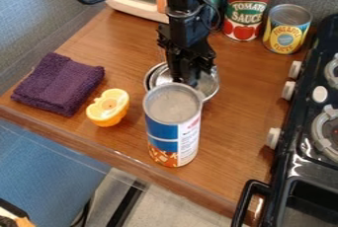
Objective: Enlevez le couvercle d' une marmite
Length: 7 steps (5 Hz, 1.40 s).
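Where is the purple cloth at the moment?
In the camera view, the purple cloth lies on the left side of the wooden counter, near its edge, just left of the yellow-orange fruit half.

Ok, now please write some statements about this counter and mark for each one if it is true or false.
1. The folded dark purple cloth lies left of the tall blue, white and orange can in the picture. True.
2. The black gripper is over the black stove. False: it is at the round shiny metal pot, behind the tall can.
3. The tall can lies on its side. False: it stands upright.
4. The rounded yellow-orange object is between the cloth and the tall can. True.
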Tool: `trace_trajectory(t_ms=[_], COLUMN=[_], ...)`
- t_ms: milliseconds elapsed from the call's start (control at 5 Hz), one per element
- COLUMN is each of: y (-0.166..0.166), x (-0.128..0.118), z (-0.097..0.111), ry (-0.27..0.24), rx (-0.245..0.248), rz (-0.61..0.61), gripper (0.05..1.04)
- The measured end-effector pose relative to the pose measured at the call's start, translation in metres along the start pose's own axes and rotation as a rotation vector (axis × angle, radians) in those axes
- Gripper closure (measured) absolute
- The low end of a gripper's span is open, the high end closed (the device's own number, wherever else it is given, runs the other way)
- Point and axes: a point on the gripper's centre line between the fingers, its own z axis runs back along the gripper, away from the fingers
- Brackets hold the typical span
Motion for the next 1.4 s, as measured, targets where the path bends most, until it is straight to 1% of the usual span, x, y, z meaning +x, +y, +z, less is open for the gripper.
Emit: trace_trajectory(t_ms=[200, 400, 600, 800, 1000, 1200, 1400], y=[0.016, 0.057, 0.090, 0.132, 0.153, 0.165, 0.165], x=[-0.001, -0.024, -0.066, -0.107, -0.129, -0.147, -0.153], z=[0.041, 0.059, 0.053, 0.055, 0.044, 0.032, 0.024], ry=[-0.096, -0.121, -0.089, -0.083, -0.041, 0.012, 0.044], rx=[0.024, 0.072, 0.078, 0.108, 0.135, 0.153, 0.164], rz=[0.031, 0.111, 0.192, 0.276, 0.298, 0.325, 0.325], gripper=[0.797, 0.797, 0.797, 0.797, 0.797, 0.797, 0.797])
